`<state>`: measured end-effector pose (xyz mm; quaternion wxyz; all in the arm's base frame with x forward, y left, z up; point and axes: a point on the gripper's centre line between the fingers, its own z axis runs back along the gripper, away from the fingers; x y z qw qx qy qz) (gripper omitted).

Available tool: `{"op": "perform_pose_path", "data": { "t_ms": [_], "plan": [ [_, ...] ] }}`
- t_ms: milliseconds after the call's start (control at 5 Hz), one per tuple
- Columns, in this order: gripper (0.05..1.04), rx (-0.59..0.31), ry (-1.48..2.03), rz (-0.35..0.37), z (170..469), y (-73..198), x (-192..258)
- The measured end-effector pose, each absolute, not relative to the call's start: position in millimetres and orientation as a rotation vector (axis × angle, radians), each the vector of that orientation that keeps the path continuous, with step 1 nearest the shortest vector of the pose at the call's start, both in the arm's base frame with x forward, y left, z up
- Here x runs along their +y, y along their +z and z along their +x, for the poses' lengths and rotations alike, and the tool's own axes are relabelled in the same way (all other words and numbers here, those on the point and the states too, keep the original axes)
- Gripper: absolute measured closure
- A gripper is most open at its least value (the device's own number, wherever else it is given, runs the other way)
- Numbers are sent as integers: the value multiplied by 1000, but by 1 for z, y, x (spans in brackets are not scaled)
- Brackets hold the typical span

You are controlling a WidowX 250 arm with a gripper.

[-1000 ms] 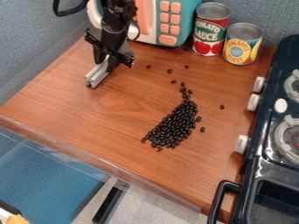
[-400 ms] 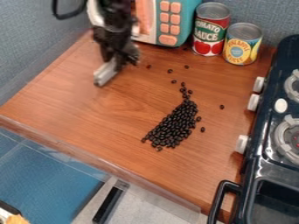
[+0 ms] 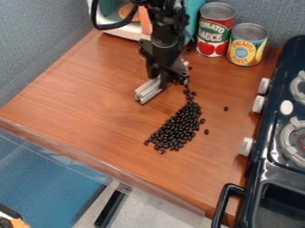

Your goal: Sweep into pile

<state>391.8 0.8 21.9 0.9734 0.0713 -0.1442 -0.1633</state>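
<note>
The black gripper hangs over the upper middle of the wooden counter, shut on a silver-grey bar. The bar slants down to the left, at or just above the wood. Small black beans lie in an elongated heap right of and below the bar, wide at its lower end and thinning to a narrow trail toward the gripper. A few loose beans sit along the heap's right side, one farther out at the right. Part of the gripper covers the trail's top end.
A teal and white toy microwave stands at the back, behind the arm. Beside it are a red tomato can and a yellow pineapple can. The black toy stove borders the right, its knobs facing the counter.
The gripper and its bar have moved right and slightly down, from the counter's upper left to beside the bean trail. The main heap has stayed put.
</note>
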Motion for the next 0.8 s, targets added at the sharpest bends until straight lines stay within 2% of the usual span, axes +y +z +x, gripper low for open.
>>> {"op": "perform_pose_path", "data": {
  "t_ms": [800],
  "plan": [
    [741, -286, -344, 125, 382, 21, -15]
  ]
}}
